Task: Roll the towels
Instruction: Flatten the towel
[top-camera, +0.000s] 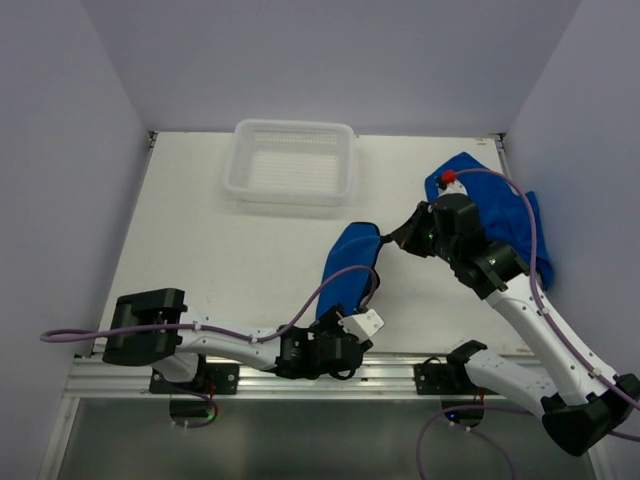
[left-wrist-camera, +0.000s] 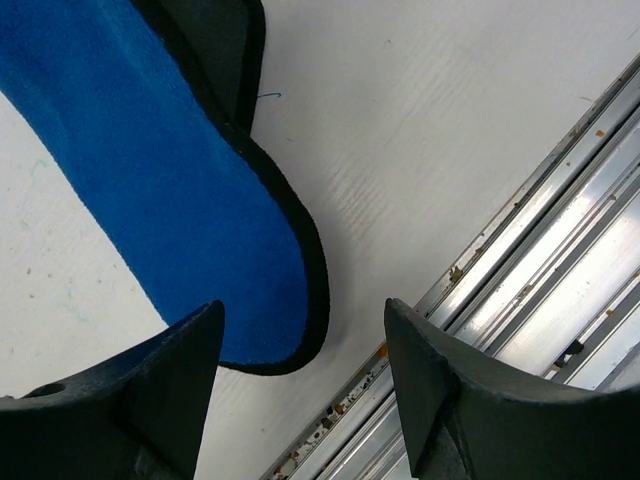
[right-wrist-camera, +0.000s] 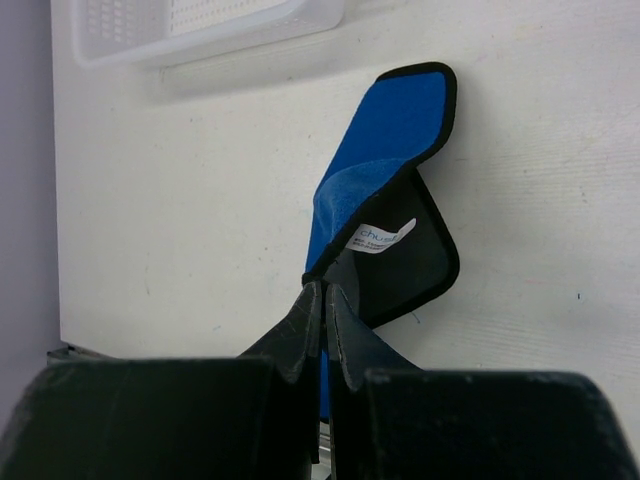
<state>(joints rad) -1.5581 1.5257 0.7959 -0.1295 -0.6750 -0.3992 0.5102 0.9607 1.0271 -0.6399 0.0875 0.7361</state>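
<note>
Left wrist view: the folded royal-blue cloth towel (left-wrist-camera: 170, 200) runs near-to-far, its near end between the left gripper's (left-wrist-camera: 302, 305) wide-apart fingers. The right gripper (right-wrist-camera: 322, 290), pinched closed, meets its far end.

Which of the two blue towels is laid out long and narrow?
The middle towel, lying flat as a narrow strip. The other towel sits bunched up in the far right corner of the table.

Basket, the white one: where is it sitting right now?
In the top view the basket sits at the far edge of the table, left of centre, beyond the long towel lying mid-table.
</note>
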